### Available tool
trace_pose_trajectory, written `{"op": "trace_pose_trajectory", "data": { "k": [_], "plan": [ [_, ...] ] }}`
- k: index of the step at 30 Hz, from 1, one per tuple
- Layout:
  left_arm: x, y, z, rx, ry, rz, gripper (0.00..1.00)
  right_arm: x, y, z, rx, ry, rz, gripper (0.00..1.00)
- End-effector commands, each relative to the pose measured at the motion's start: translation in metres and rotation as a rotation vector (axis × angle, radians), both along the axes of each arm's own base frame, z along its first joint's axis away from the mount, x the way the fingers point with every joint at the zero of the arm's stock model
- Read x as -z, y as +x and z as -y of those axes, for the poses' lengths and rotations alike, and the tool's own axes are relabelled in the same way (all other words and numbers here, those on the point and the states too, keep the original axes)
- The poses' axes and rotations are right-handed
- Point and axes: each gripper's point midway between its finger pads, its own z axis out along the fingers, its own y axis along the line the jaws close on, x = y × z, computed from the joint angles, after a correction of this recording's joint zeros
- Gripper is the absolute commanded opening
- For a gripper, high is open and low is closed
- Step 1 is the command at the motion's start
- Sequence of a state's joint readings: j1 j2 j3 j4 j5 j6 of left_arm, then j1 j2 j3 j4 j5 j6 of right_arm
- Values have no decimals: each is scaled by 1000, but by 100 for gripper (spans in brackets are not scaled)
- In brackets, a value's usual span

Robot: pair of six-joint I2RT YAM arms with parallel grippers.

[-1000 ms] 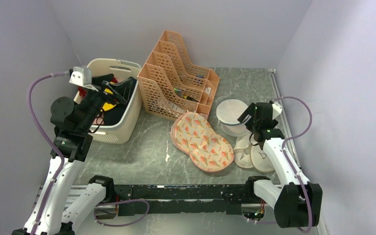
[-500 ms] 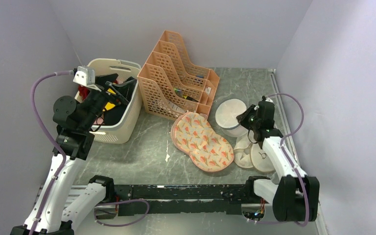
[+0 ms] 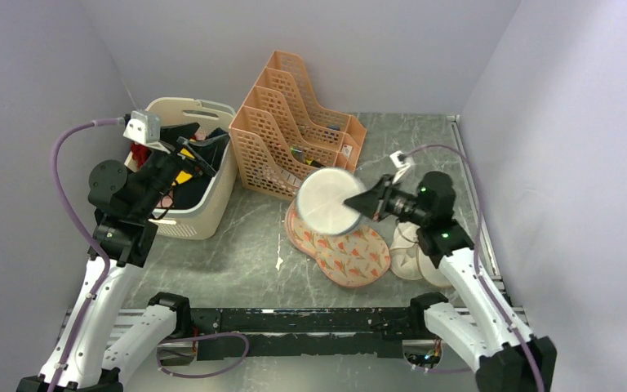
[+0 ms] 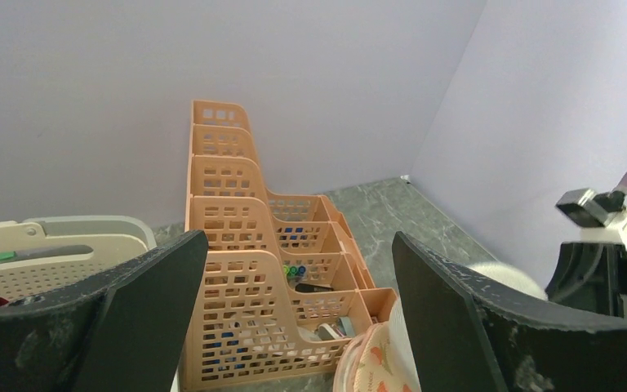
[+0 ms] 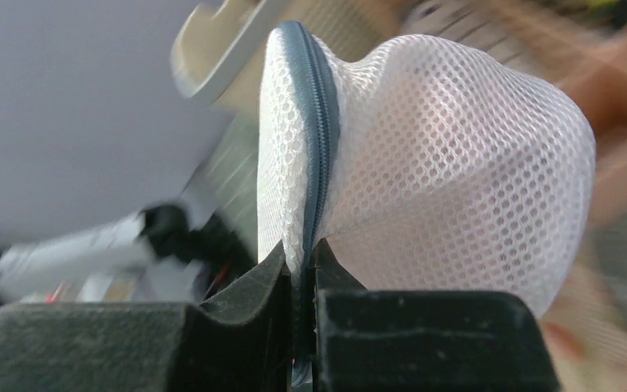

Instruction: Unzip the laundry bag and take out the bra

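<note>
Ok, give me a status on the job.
Done: the right gripper pinches the bag at its zip. In hand: holding it up over the pad; the left gripper is open. Left: the zip looks shut, no bra is out.

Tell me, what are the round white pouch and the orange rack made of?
The laundry bag looks like soft white mesh fabric: honeycomb holes, sagging shape, a grey zip along its rim. The orange rack looks like rigid matte plastic, probably moulded: stiff straight walls with regular rectangular cut-outs.
</note>
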State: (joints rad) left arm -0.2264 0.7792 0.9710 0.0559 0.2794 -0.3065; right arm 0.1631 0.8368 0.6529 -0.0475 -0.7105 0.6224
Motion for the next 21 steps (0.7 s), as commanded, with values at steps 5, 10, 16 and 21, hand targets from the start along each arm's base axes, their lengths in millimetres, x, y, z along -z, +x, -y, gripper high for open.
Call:
{"op": "trace_pose_trajectory", "data": {
  "k": [5, 10, 16, 21],
  "plan": [
    [-5, -1, 8, 42, 6, 31, 95, -11, -78, -124, -479, 146, -48, 3],
    [1, 5, 8, 32, 17, 12, 95, 30, -86, -170, -593, 152, -142, 0],
    [5, 9, 10, 38, 25, -1, 96, 115, -38, -153, -324, -81, -261, 0],
    [4, 8, 10, 43, 22, 0, 95, 163, -3, -68, 13, -233, -372, 0]
  ]
}}
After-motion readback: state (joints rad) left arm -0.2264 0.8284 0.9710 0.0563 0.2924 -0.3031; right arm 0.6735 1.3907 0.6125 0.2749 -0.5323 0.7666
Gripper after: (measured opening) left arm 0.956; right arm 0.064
